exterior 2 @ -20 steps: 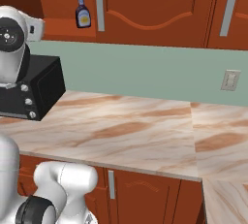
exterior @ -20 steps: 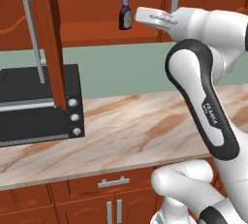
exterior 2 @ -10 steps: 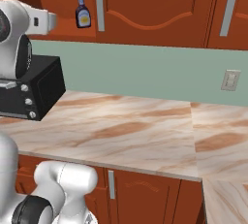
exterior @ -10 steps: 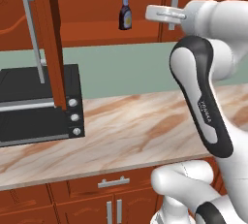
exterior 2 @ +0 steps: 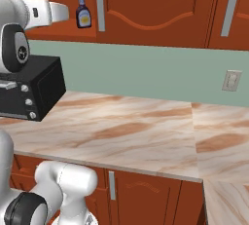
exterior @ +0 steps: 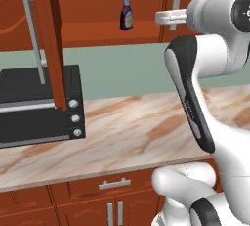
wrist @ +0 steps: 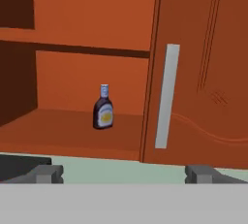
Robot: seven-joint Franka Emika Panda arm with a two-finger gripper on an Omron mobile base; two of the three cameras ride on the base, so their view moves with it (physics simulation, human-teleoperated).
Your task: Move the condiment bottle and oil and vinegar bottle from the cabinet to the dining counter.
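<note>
- Condiment bottle stands upright on the lower shelf of the open cabinet, dark-bodied with a blue cap and a pale label; it shows too in the right base view and in the hand view.
- Gripper is held up at shelf height, well apart from the bottle and to the right of it in the left base view; its two dark tips stand wide apart, with nothing between them.
- Bare shelf lies between the gripper and the bottle, and nothing stands in the way.
- A closed cabinet door with a long silver bar handle stands just right of the open bay in the hand view, its edge near the bottle's right side.
- An opened door hangs edge-on at the left of the left base view, with its own silver handle, in front of the black toaster oven.
- The toaster oven sits on the beige marble worktop, below the cabinet and to its left; three small knobs show on its front.
- A pale green wall panel runs between worktop and cabinet, with a wall outlet far to the right.
- Low cabinets with drawers sit under the worktop.
</note>
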